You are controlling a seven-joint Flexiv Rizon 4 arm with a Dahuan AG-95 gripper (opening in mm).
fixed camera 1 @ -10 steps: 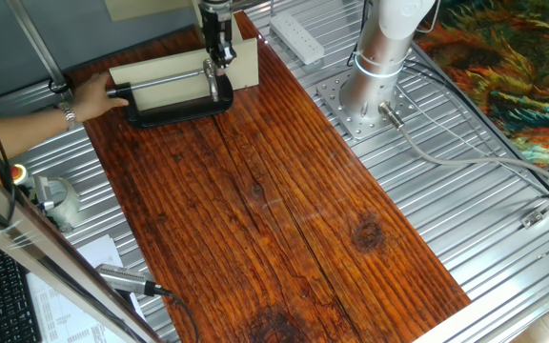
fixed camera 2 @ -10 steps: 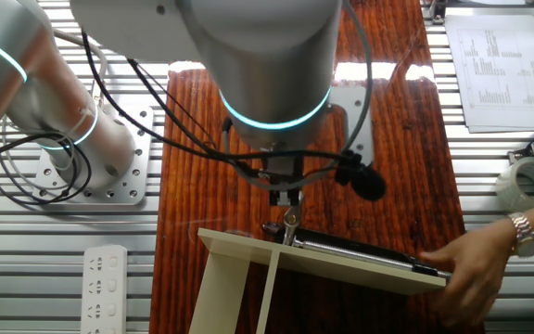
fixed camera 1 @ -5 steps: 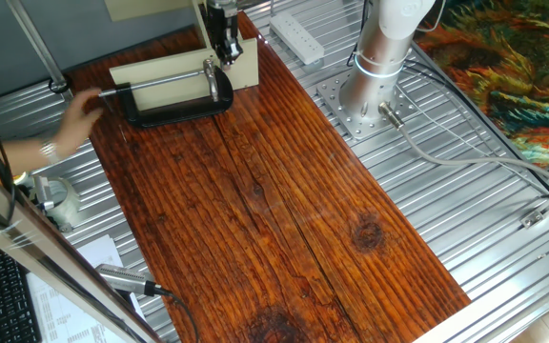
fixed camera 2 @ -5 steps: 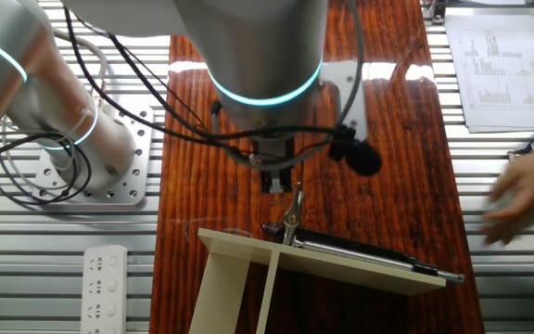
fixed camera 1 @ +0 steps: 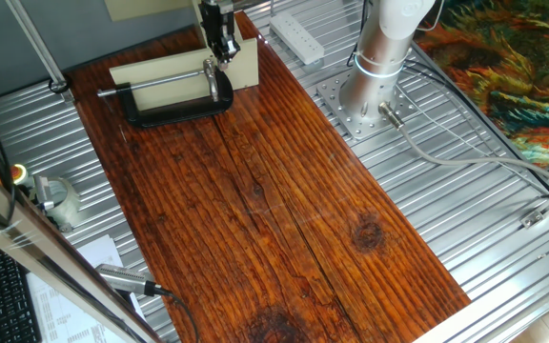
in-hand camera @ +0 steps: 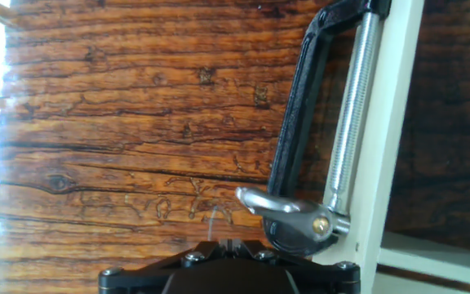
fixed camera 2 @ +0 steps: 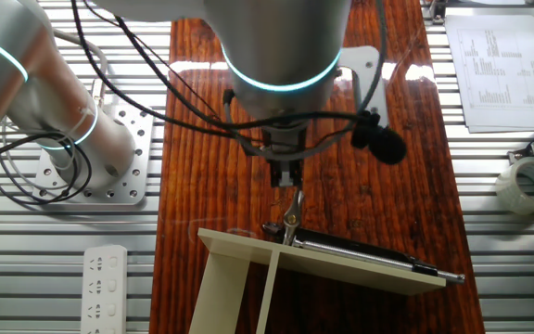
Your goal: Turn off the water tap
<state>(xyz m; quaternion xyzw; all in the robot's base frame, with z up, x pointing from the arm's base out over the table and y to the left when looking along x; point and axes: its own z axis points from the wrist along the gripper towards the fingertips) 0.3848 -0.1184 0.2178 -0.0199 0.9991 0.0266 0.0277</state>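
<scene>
The water tap is a small chrome lever at the end of a long silver threaded rod. The rod runs along a cream block and a black clamp frame. In one fixed view the tap sits at the right end of the rod, over the black frame. My gripper hangs just above it, apart from it. In the other fixed view the gripper is a short way clear of the lever. In the hand view the gripper is shut and empty.
A white power strip and the silver robot base stand to the right of the board. A tape roll and papers lie off the wooden board.
The person's hand that held the rod's far end has left the scene. My gripper has pulled back from the tap lever, which it touched a second ago.
</scene>
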